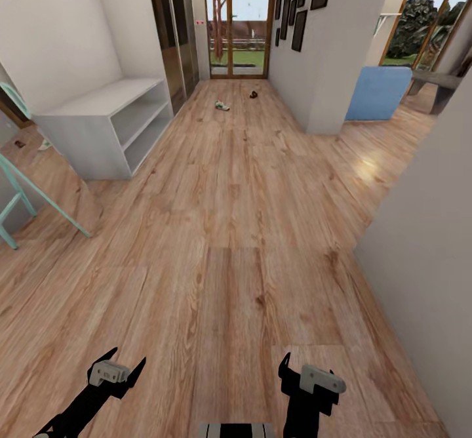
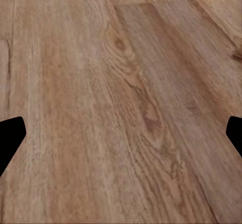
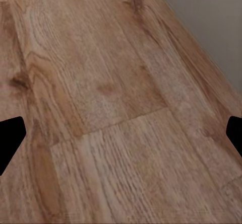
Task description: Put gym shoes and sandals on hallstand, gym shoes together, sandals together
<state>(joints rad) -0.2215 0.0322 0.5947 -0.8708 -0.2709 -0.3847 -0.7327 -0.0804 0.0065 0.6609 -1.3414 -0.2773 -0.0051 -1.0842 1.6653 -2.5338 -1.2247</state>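
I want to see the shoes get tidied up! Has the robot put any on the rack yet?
Not yet. The grey shoe rack has nothing on its top or shelves. One pale shoe and one dark shoe lie far down the wooden floor near the glass door. Both grippers, left and right, are open and hold nothing. All the picking up and placing is left.
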